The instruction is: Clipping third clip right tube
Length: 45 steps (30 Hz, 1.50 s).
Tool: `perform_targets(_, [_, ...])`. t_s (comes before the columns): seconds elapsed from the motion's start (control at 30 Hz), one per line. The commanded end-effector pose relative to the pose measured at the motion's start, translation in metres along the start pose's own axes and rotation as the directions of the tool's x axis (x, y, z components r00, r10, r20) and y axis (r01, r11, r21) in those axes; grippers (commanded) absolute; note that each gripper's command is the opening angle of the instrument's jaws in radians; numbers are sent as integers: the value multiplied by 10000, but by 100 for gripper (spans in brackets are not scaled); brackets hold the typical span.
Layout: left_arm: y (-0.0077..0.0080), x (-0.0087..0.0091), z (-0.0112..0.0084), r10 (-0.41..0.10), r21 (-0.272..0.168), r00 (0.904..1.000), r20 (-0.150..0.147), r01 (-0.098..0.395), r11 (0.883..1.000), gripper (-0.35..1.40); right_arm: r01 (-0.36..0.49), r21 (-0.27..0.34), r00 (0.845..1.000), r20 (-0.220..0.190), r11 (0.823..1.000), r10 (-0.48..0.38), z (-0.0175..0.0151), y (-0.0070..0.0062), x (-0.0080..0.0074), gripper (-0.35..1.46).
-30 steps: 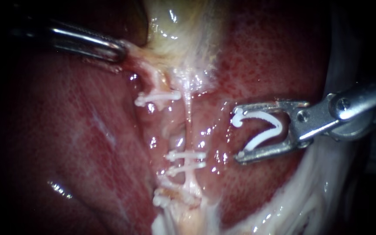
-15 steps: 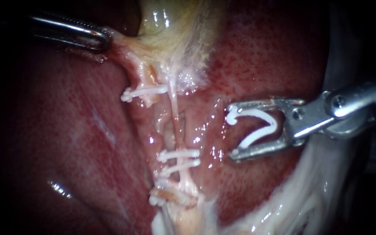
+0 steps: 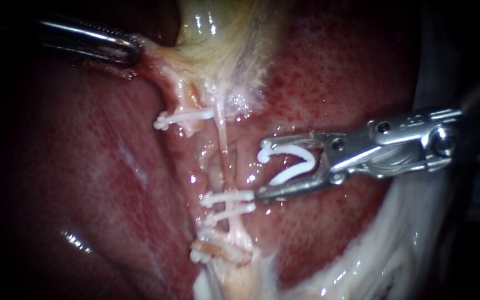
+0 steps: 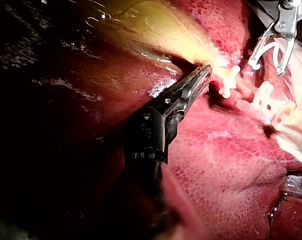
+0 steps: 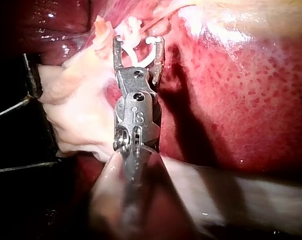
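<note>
approach step. endoscope view: gallbladder (image 3: 218, 39) is pinched by jaws of left instrument (image 3: 131, 51), above right tube (image 3: 223, 141); open clip (image 3: 290, 149) is held in spread jaws of right instrument (image 3: 261, 169), just beside that tube. left wrist view: pinch is seen. right wrist view: clip is unclosed; tube must be straddled next.

The right instrument (image 3: 262, 170) is bright polished metal, smooth, with its little pins catching the light. The left instrument (image 3: 133, 53) is metal too: shiny in the endoscope view, darker in its own wrist view, with toothed jaw faces. The clip (image 3: 295, 165) sitting in the right one's jaws looks like smooth white plastic, fairly matt, and so do the tube clips (image 3: 229, 197). The liver (image 3: 101, 166) is wet and glossy, finely mottled red. The gallbladder (image 3: 223, 39) is pale, slick and shiny.
</note>
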Motion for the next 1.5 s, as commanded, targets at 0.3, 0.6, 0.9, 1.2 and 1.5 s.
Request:
perform_targets(0.3, [0, -1, -1, 8, -14, 10000, 1, -8, 10000, -35, -364, 14, 9991, -211, 9993, 365, 22, 34, -19, 50])
perform_targets(0.6, [0, -1, -2, 8, -15, 10000, 2, -8, 10000, -35, -624, 324, 9957, -667, 9975, 644, 39, 51, -14, 50])
perform_targets(0.9, [0, -1, -2, 5, 20, 10000, -4, -5, 10000, -35, -911, 999, 9885, -1112, 9908, 1021, 55, 55, -6, 48])
perform_targets(1.2, [0, -1, -3, 3, 25, 10000, -4, -3, 10000, -35, -1453, 1546, 9694, -1751, 9772, 1718, 71, 58, -2, 48])
perform_targets(1.5, [0, -1, -4, -1, 24, 10000, -4, 1, 10000, -35, -1991, 2592, 9333, -2439, 9451, 2635, 70, 52, 7, 48])
